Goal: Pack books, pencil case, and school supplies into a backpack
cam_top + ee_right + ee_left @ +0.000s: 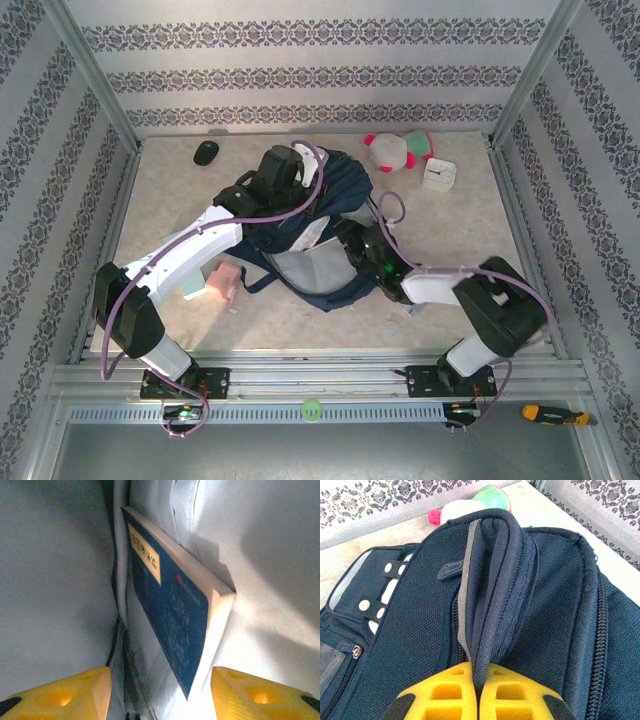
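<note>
**Book in the backpack, right jaws apart**

From above, the backpack point(330, 215) lies mid-table. My left gripper point(300, 170) sits at its far top edge and my right gripper point(350, 238) reaches into its opening. A pink piece point(222, 283) and a teal square point(193, 290) lie on the table just left of it.

At my left wrist, my left gripper point(479, 692) is clamped tight on a raised fold of the backpack point(555, 610).

At my right wrist, my right gripper point(160, 700) stands partly open and holds nothing. The navy book point(170, 610) leans on the pale lining between my fingers.
</note>
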Tool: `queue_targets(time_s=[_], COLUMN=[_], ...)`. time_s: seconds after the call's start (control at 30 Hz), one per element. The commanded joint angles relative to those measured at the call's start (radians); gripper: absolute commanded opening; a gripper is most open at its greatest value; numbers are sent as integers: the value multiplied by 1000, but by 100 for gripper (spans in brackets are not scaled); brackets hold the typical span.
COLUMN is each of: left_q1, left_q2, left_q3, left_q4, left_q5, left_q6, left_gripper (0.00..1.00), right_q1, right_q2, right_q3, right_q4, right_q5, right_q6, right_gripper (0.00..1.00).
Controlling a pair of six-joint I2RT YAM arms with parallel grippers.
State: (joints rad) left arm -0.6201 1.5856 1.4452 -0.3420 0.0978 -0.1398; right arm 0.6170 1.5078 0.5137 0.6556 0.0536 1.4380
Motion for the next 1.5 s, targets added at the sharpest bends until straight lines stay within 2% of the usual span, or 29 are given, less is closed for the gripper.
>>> queue_targets(time_s=[0.0,0.07,0.2,0.33,0.37,0.4,0.43,0.47,0.5,0.57,0.67,0.8,1.0,1.07,1.2,1.47], left_q1=[11,10,-9,-49,-61,-72,-77,-77,-77,-69,-27,59,218,252,293,310], left_q2=[-60,-59,-49,-24,-17,-10,-7,-12,-24,-67,-166,-332,-568,-636,-757,-832], left_q3=[-18,-50,-140,-230,-248,-265,-275,-287,-304,-335,-386,-498,-656,-695,-770,-837], left_q4=[135,132,137,169,178,186,195,207,224,254,267,253,123,83,44,40], left_q5=[-15,-4,27,97,114,134,152,169,171,150,89,11,-17,-22,-40,-57], left_q6=[-14,-6,5,-13,-16,-24,-38,-67,-89,-132,-196,-261,-324,-334,-366,-410], left_gripper=[0,0,0,0,4,12,25,42,53,63,72,75,76,76,76,75], right_q1=[-13,-24,-40,-69,-80,-89,-96,-102,-104,-101,-66,43,239,301,384,403], right_q2=[-159,-307,-618,-789,-806,-812,-812,-804,-793,-761,-701,-574,-324,-243,-54,173], right_q3=[-89,-108,-39,49,71,87,107,129,154,214,302,417,528,556,613,676], right_q4=[-81,-182,-572,-810,-852,-882,-906,-932,-953,-998,-1045,-1132,-1262,-1288,-1286,-1232], right_q5=[-21,-36,2,-14,-42,-70,-98,-127,-147,-181,-212,-215,-202,-211,-219,-113], right_q6=[-63,-130,-317,-435,-459,-479,-501,-537,-578,-682,-853,-1137,-1554,-1646,-1698,-1718], right_gripper=[55,55,56,57,58,58,58,59,59,59,59,59,60,60,64,69])
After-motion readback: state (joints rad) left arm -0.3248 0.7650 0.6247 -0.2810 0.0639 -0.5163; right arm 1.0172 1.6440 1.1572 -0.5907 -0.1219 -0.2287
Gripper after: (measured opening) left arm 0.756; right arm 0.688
